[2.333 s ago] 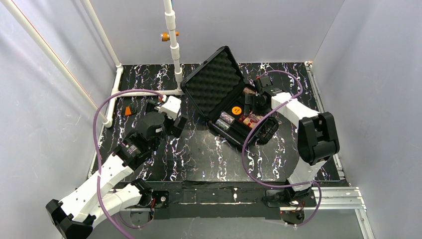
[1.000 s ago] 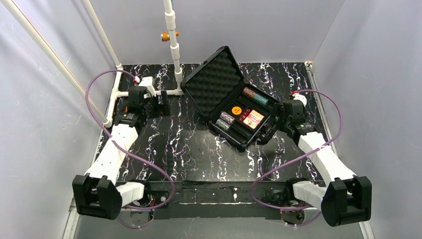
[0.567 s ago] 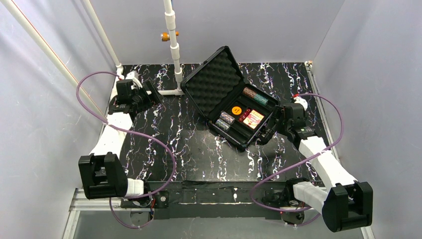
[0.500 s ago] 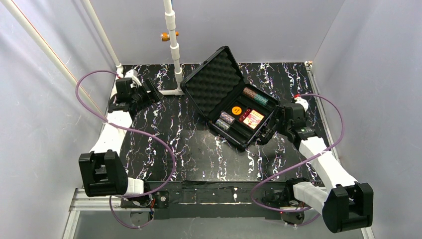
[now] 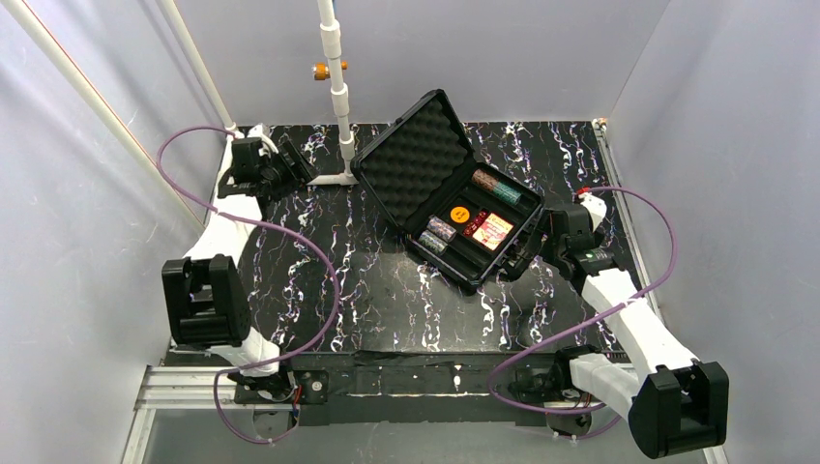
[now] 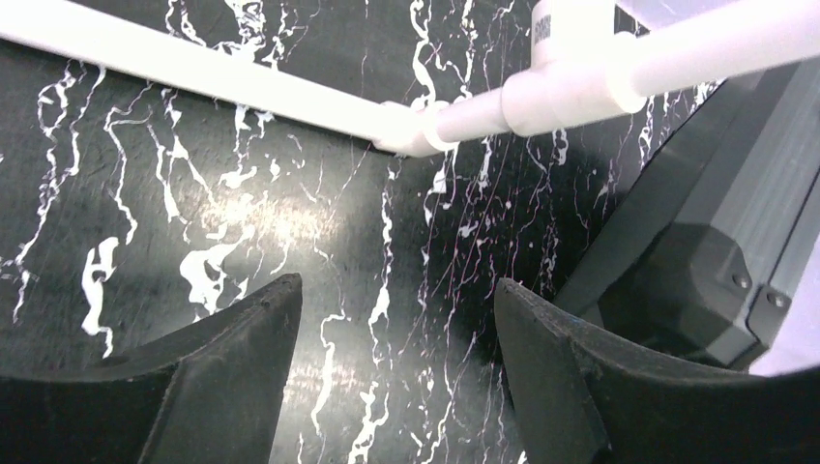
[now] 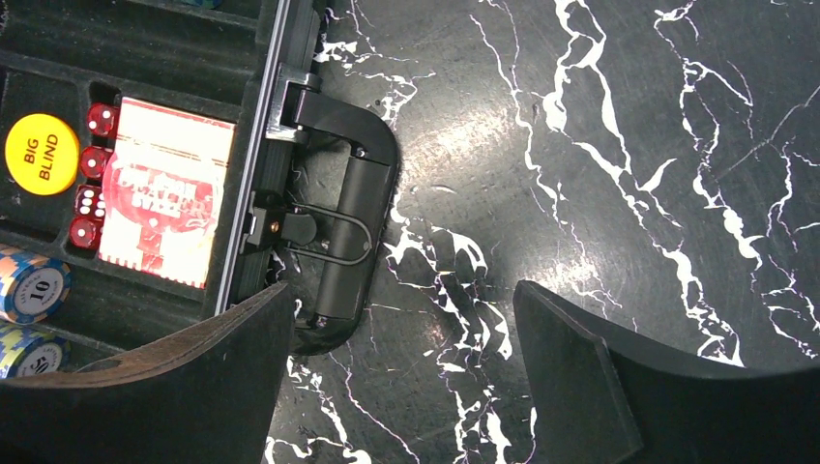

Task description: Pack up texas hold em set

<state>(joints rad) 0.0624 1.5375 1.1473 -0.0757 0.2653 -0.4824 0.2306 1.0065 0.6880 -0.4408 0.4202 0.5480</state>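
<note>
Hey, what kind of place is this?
Most likely a robot lab test cell: plain pale walls box in a black marbled table, with a white pipe frame, and a left arm and right arm bolted at its near edge.

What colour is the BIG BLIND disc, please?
The disc is yellow; right wrist view shows it best.
</note>
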